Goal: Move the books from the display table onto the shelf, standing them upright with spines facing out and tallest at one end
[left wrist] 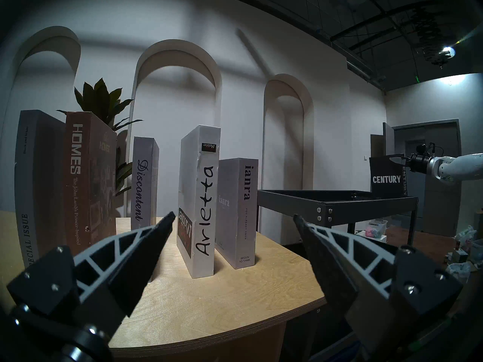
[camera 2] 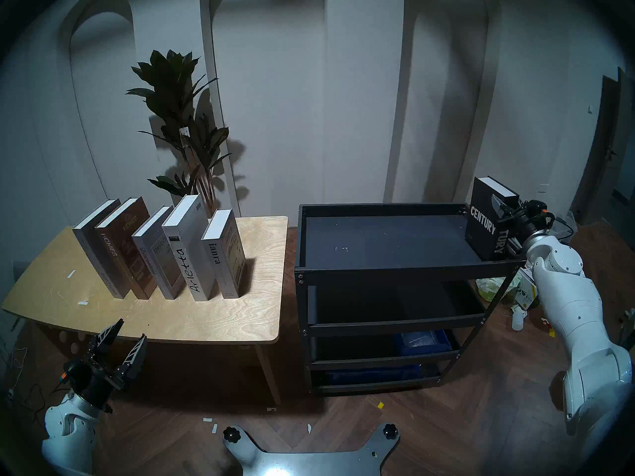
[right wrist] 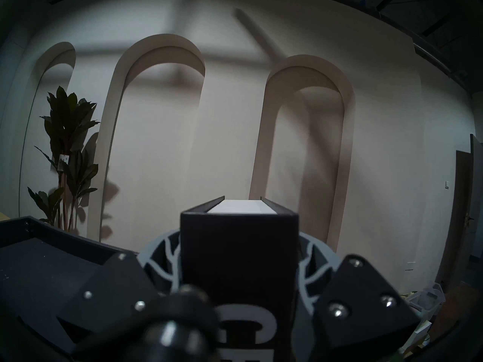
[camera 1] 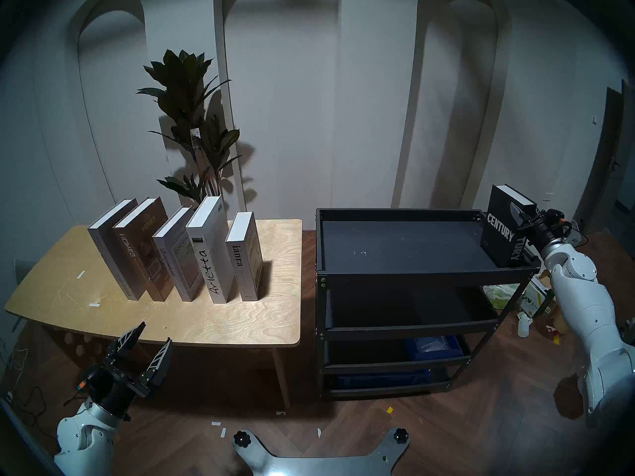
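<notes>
books point(camera 1: 192, 252) before potted plant point(camera 1: 192, 121)

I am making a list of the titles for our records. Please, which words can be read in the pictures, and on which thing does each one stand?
"SPECIAL ISSUE", "Black and White": grey book spine.
"HOMES": brown book spine and cover.
"Discontent": grey book spine.
"Arletta", "Mobilier": white book.
"ianra", "BEGUN TO THINK": grey book.
"CENTURY": black book cover and spine.
The fine print on the spines is too small to read.
</notes>
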Controlling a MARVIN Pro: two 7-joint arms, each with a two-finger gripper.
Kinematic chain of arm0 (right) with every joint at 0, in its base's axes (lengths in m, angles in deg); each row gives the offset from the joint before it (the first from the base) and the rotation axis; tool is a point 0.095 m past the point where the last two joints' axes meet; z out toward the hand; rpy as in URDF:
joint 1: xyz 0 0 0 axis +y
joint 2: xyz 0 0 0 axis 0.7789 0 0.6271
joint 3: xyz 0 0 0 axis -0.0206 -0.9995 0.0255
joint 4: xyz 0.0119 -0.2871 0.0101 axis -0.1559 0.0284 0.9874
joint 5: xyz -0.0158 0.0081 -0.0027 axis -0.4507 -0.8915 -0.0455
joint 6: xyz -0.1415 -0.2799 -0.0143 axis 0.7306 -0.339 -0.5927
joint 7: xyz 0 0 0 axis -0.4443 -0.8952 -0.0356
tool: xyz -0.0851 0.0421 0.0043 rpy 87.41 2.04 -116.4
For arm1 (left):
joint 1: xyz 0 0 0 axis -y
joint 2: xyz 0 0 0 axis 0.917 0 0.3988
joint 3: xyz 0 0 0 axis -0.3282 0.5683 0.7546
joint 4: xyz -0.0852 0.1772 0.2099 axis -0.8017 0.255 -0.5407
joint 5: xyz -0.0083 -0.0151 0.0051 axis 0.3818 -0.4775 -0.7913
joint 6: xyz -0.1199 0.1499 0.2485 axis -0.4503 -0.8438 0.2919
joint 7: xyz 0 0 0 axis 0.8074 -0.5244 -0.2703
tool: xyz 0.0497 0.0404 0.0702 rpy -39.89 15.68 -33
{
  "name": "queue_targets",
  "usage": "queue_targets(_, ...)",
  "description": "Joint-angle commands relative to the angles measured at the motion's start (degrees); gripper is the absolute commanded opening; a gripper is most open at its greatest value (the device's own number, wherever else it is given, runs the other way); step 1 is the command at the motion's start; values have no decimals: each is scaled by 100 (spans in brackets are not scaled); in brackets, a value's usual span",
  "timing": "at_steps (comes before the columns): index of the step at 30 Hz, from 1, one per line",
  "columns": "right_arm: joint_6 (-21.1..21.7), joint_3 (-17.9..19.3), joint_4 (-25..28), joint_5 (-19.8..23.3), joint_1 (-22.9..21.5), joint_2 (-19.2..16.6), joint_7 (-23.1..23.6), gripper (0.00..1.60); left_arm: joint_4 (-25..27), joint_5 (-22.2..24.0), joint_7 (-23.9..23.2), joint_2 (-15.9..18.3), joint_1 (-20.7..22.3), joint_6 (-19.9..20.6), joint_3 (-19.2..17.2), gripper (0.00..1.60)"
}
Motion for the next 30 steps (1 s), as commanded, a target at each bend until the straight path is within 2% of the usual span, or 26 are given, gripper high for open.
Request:
queue_targets(1, -112, 111, -66, -10, -111, -269, 126, 0, 83, 3, -9, 4, 0, -10, -7, 160)
queue_targets(9, -166, 57, -443, -61, -346, -273, 272, 0, 84, 3, -9, 3, -1, -9, -7, 160)
queue_targets(20, -282, 117, -733, -1, -276, -233, 393, 0, 88, 2, -6, 3, -3, -8, -8, 160)
queue_targets(22, -298, 122, -796, -7, -284, -230, 385, 35, 88, 2, -6, 3, -3, -8, -8, 160)
queue_targets(23, -310, 122, -833, -9, -295, -227, 393, 73, 88, 2, -6, 3, -3, -8, -8, 160)
queue_targets(24, -314, 129, -857, -11, -297, -219, 363, 102, 88, 2, -6, 3, -3, -8, -8, 160)
queue_targets(25, -334, 142, -897, -2, -305, -210, 355, 160, 88, 2, -6, 3, -3, -8, -8, 160)
queue_targets(30, -485, 170, -1054, -46, -399, -135, 125, 160, 87, 2, -6, 3, -3, -8, -8, 160)
